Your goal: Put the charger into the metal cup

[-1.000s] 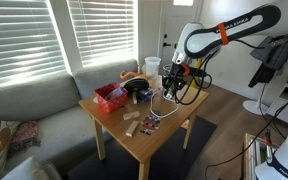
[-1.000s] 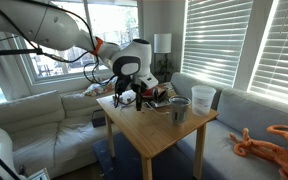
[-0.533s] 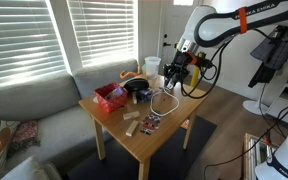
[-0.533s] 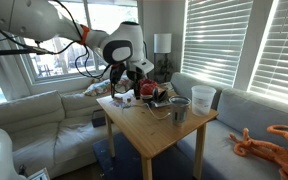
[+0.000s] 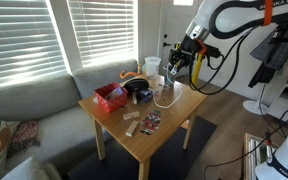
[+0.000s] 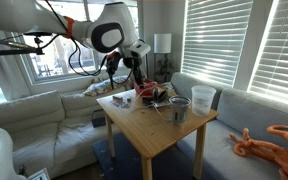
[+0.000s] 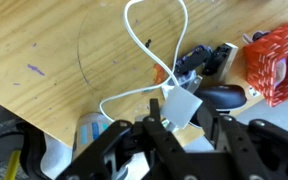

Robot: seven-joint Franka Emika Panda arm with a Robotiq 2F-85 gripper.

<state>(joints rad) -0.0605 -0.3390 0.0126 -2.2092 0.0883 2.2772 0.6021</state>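
Note:
My gripper (image 7: 182,122) is shut on the charger's white plug block (image 7: 181,104) and holds it well above the wooden table (image 7: 44,50). The thin white cable (image 7: 156,40) hangs down from it in loops towards the tabletop. In both exterior views the gripper (image 5: 176,62) (image 6: 136,70) is raised above the table, with the cable (image 5: 164,90) trailing below it. The metal cup (image 6: 179,108) stands upright on the table next to a taller white container (image 6: 203,97). It also shows in an exterior view (image 5: 170,73), under the hanging cable.
A red basket (image 5: 109,96) (image 7: 279,60) and a black headphone-like object (image 5: 136,90) (image 7: 219,95) sit on the table's far part. Small items (image 5: 142,124) lie near the front edge. A grey sofa (image 5: 34,110) runs beside the table.
The gripper has risen from just above the tabletop with the charger plug in it, and the cable has been drawn up after it.

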